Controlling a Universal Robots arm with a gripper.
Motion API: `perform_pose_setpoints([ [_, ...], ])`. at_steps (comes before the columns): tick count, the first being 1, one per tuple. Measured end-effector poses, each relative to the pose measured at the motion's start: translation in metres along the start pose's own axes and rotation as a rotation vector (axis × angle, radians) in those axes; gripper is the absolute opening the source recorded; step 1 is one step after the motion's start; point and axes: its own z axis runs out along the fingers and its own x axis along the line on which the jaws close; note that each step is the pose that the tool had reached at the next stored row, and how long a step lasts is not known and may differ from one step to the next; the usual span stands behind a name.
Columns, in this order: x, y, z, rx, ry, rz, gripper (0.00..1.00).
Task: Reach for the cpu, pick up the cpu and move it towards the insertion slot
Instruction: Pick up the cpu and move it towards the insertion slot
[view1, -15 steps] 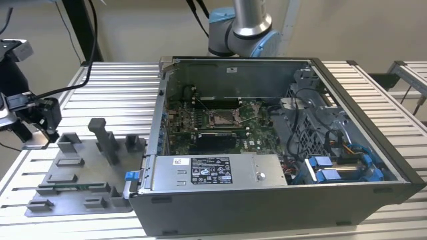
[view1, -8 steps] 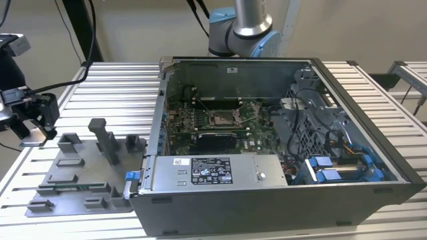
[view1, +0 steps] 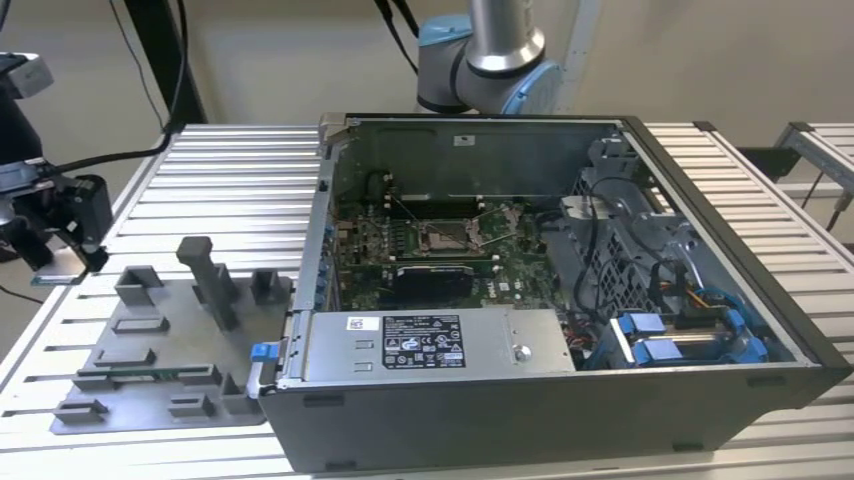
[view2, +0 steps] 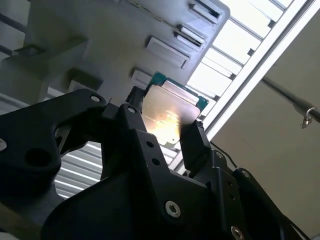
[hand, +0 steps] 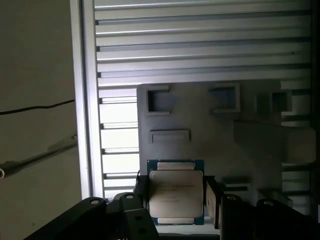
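The cpu (hand: 176, 192) is a thin square chip with a pale metal face on a green rim, and it sits clamped between my two black fingers in both wrist views. My gripper (hand: 176, 201) is shut on it. In the second wrist view the cpu (view2: 170, 112) is tilted and catches light, with the gripper (view2: 167, 129) around it. In the exterior view my gripper (view1: 60, 268) hangs above the table's edge at the exterior view's far left, well away from the insertion slot (view1: 447, 237), a silver-framed socket on the green board inside the open computer case.
A grey fixture plate (view1: 160, 370) with upright blocks and recesses lies on the slatted table between my gripper and the computer case (view1: 561, 400). The same plate (hand: 200, 140) lies below the cpu in the first wrist view. A robot arm's joint is behind the case.
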Motion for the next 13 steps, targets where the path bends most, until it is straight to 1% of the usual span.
perform_pose_setpoints([
  [13,0.0000,0.0004,-0.0176,0.0011,-0.0001,0.000,0.00],
])
